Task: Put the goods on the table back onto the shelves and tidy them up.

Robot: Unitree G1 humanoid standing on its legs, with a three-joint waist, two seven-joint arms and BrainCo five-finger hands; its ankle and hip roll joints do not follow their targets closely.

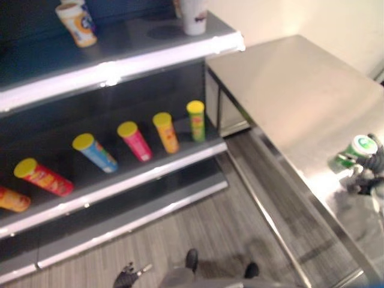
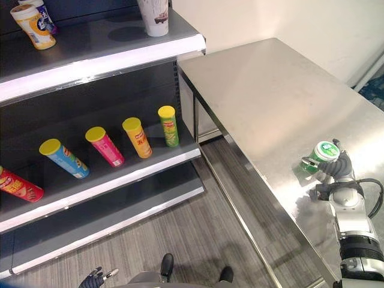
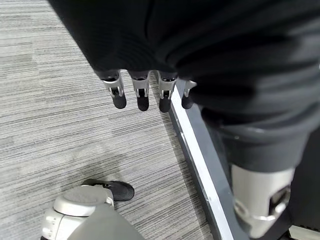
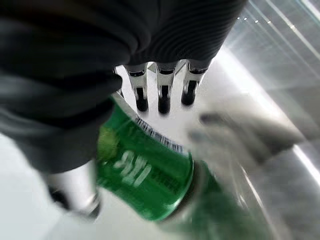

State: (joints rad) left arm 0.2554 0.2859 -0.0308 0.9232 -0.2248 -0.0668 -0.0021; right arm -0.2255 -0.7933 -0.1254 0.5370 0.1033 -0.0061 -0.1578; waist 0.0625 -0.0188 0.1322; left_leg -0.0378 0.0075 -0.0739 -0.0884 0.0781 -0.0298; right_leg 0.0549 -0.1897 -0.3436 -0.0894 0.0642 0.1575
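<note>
Green can [image 2: 324, 154] on the steel table [image 2: 264, 102], toward its near right edge, white lid up and tilted slightly. Our right hand [image 2: 333, 170] is against it from the near side; in the right wrist view the can [image 4: 150, 172] lies across the palm between fingers [image 4: 160, 97] and thumb, fingers fairly straight rather than wrapped, so we judge the hold loose or not yet closed. Left hand [image 3: 145, 92] hangs low over the floor, fingers relaxed, holding nothing. The shelves [image 2: 114, 174] stand well off to our left, across the gap; the carry goes leftward
</note>
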